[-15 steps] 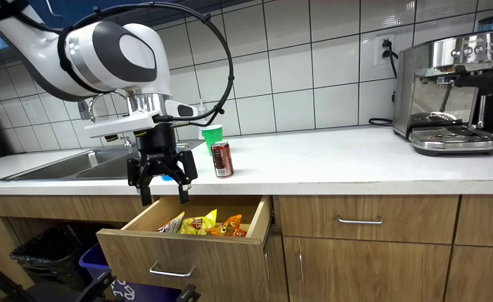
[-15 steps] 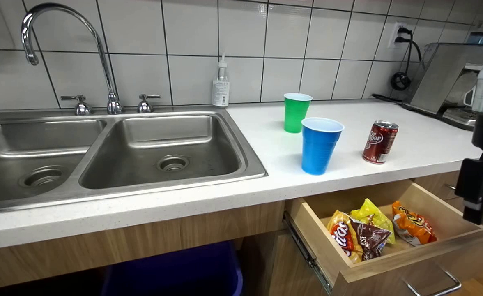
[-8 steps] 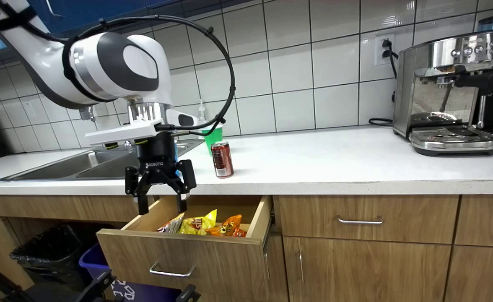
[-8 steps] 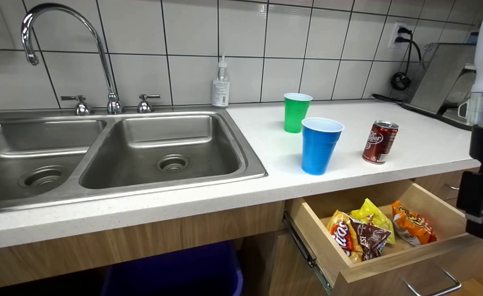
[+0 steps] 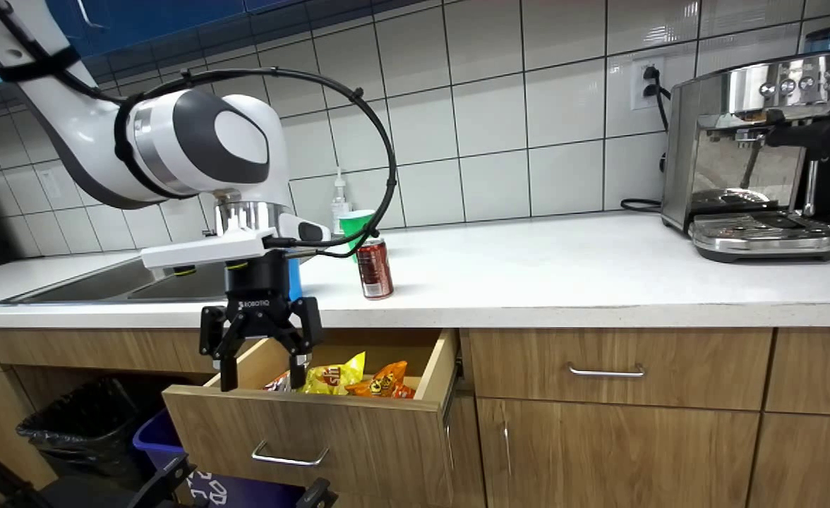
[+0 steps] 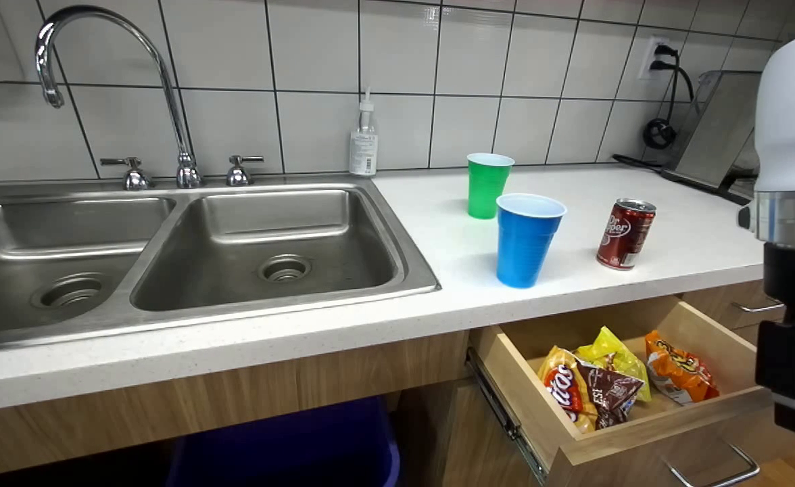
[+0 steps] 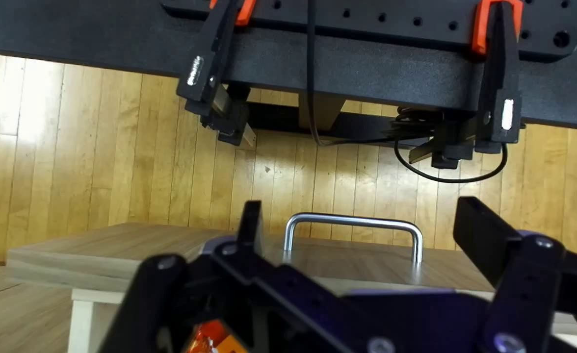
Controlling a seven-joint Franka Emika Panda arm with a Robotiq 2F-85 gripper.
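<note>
The gripper (image 5: 263, 381) hangs empty by the front edge of the drawer (image 5: 380, 441), fingers spread wide (whether a fingertip touches that edge, I cannot tell). The drawer stands pulled out, and its handle (image 7: 350, 220) shows between the fingertips in the wrist view, ungripped. The gold bag (image 6: 563, 385) and brown bag (image 6: 610, 396) crowd the drawer's front corner on the sink (image 6: 411, 270) side, the yellow bag (image 6: 617, 355) behind them, the orange bag (image 6: 678, 368) nearer the opposite side. The can (image 6: 627, 233) and blue cup (image 6: 527, 243) stand near the front edge of the counter (image 6: 563, 182), the green cup (image 6: 487, 188) farther back. The step in hand looks like an approach to the drawer; the next move seems to call for squaring the fingers before contact.
</note>
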